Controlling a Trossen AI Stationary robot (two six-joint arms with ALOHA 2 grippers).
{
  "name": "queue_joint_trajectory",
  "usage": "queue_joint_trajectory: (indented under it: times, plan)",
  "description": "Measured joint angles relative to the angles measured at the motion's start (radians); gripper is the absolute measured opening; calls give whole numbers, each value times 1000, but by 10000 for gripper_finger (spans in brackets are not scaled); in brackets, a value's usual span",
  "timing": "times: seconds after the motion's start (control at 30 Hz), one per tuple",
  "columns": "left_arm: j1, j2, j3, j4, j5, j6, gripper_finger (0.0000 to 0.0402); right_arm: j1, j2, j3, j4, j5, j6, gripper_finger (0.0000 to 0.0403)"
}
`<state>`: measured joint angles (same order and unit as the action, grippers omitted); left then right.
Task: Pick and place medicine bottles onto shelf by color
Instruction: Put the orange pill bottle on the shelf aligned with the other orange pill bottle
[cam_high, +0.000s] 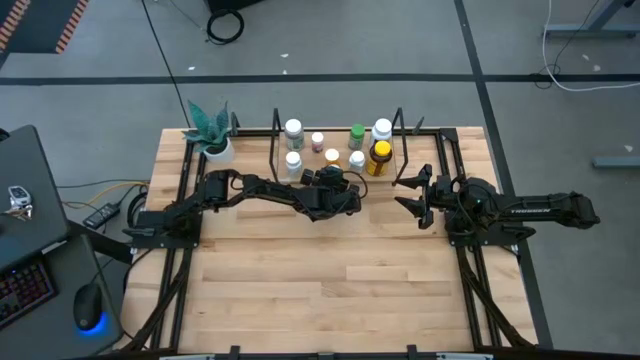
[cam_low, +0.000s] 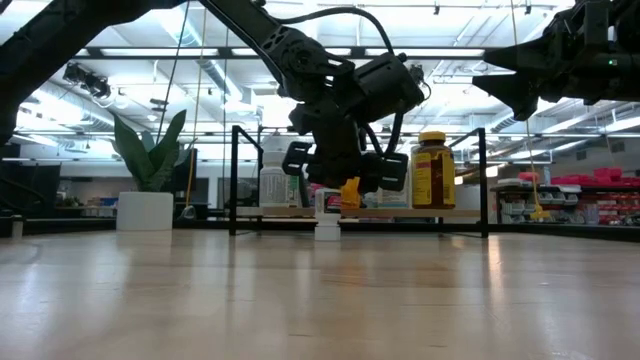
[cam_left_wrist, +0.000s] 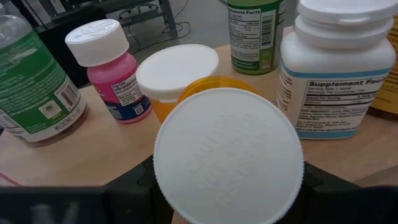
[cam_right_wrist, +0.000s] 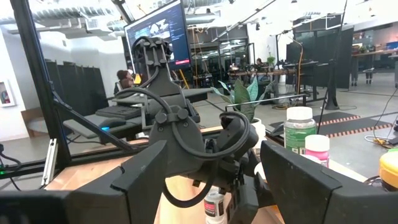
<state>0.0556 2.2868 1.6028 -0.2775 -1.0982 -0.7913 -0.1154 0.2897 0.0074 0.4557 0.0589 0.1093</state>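
Note:
My left gripper (cam_high: 340, 182) is at the shelf's (cam_high: 300, 172) front, shut on an orange bottle with a white cap (cam_left_wrist: 229, 155); its orange body shows in the low view (cam_low: 350, 191). On the shelf stand a second orange bottle (cam_left_wrist: 174, 78), a pink bottle (cam_left_wrist: 112, 71), a green-labelled bottle (cam_left_wrist: 31, 81), a green bottle (cam_left_wrist: 255, 31), a white supplement bottle (cam_left_wrist: 336, 68) and an amber yellow-capped bottle (cam_high: 379, 157). My right gripper (cam_high: 410, 190) is open and empty, right of the shelf. My left gripper holds the orange bottle by its body (cam_low: 350, 193), below the cap, pinched between the two fingers (cam_left_wrist: 134, 186). The fingers slant down from the table's near-left side. The wide cap hides the place of contact in the wrist view. The bottle stands upright, clear of the table, about level with the shelf board.
A potted plant (cam_high: 212, 135) stands at the table's far left corner. Black wire uprights (cam_low: 234, 180) frame the shelf's ends. A small white bottle (cam_low: 327, 226) stands low at the shelf's front. Bare wood lies toward the table's near edge (cam_high: 330, 290).

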Motion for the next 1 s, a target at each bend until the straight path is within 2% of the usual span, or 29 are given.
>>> queue_joint_trajectory:
  times: [0.33, 1.0]
  plan:
    - [26, 0, 0, 65, 43, 85, 192, 0, 0, 0, 0, 0, 0, 265]
    - [30, -1, 0, 66, 84, 69, 192, 0, 0, 0, 0, 0, 0, 265]
